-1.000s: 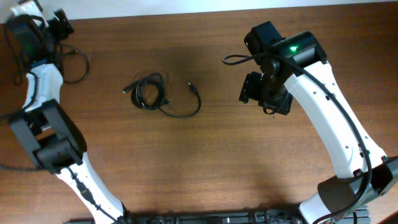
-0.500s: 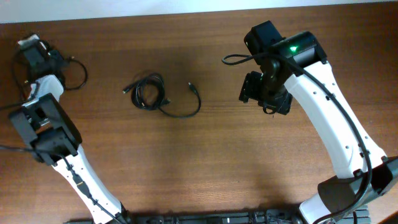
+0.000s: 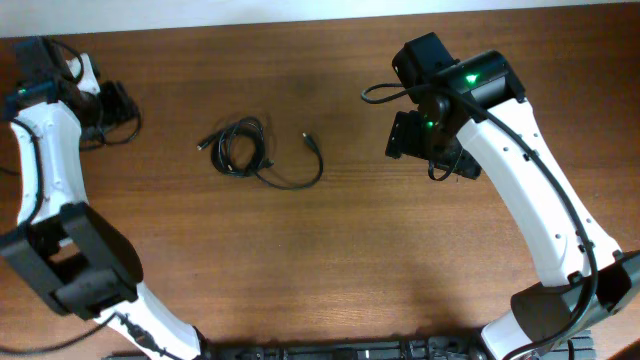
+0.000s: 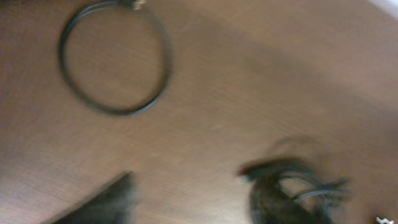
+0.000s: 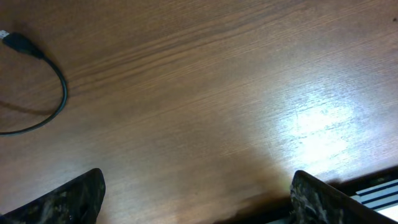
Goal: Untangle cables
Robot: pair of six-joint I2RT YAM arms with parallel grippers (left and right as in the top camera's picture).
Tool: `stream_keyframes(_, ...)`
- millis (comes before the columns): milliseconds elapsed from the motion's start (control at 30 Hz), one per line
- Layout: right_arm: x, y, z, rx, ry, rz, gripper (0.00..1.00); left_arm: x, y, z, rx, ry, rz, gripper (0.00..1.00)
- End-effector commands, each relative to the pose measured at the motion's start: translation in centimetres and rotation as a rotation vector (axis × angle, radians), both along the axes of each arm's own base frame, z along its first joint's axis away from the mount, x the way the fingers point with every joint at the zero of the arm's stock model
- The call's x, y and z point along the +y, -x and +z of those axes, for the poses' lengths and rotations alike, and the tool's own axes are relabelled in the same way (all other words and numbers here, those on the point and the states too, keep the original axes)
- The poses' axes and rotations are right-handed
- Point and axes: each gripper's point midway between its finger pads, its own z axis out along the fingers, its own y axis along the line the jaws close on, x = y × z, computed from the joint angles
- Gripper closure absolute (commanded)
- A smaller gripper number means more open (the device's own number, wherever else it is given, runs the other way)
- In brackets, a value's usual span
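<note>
Loosely coiled thin black cables; right tool splayed, empty; left tool unclear.

The desk is brown wood with a fine streaked grain, smooth and semi-glossy, with a pale patch of glare. The cables have a smooth, matt black plastic sheath. The right arm's shell looks like smooth white plastic.

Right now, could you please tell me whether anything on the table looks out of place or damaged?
Nothing looks damaged or spilled. The only untidiness: a coiled cable bundle sits mid-table with one tail curving off to the right, and a separate loop lies apart at the far left.
</note>
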Motion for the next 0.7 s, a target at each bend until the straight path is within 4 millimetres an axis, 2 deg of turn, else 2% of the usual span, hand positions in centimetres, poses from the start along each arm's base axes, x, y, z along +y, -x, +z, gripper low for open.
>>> stream_keyframes(0,-0.3,0.0,0.0,-0.005,0.024,0.000,0.07,4.1,2.5,-6.6,0.239,-0.160,0.097,0.97)
stream_keyframes(100,-0.3,0.1,0.0,0.001,0.026,0.000,0.07,5.4,3.2,-12.0,0.332,-0.123,0.122,1.00)
stream_keyframes(167,-0.3,0.2,0.0,0.004,0.026,0.002,0.07,7.0,3.8,-15.4,0.365,-0.091,0.193,1.00)
stream_keyframes(267,-0.3,0.2,-0.1,0.007,0.028,0.002,0.07,8.2,3.5,-17.1,0.347,-0.080,0.212,1.00)
stream_keyframes(367,-0.3,0.2,-0.1,0.008,0.027,0.002,0.07,6.0,0.6,-18.0,0.247,0.011,0.154,1.00)
stream_keyframes(400,-0.1,0.3,-0.2,0.012,0.017,0.003,0.06,4.9,0.0,-19.0,0.239,0.044,0.131,1.00)
stream_keyframes(433,0.0,0.4,-0.2,0.015,0.011,0.004,0.06,3.8,0.0,-20.9,0.263,0.080,0.154,1.00)
stream_keyframes(467,0.0,0.4,-0.2,0.015,0.011,0.003,0.06,2.9,-0.3,-21.8,0.262,0.106,0.136,1.00)
stream_keyframes(500,0.0,0.4,-0.2,0.015,0.011,0.003,0.06,1.2,-1.0,-23.1,0.248,0.158,0.098,1.00)
stream_keyframes(533,0.0,0.4,-0.2,0.017,0.008,0.004,0.06,0.3,-1.6,-23.6,0.234,0.179,0.092,1.00)
stream_keyframes(567,0.2,0.5,-0.2,0.020,0.001,0.005,0.06,0.0,-2.2,-23.5,0.218,0.182,0.104,1.00)
stream_keyframes(667,0.1,0.7,-0.2,0.030,0.001,0.005,0.06,-1.1,-6.1,-21.9,0.047,0.217,0.048,1.00)
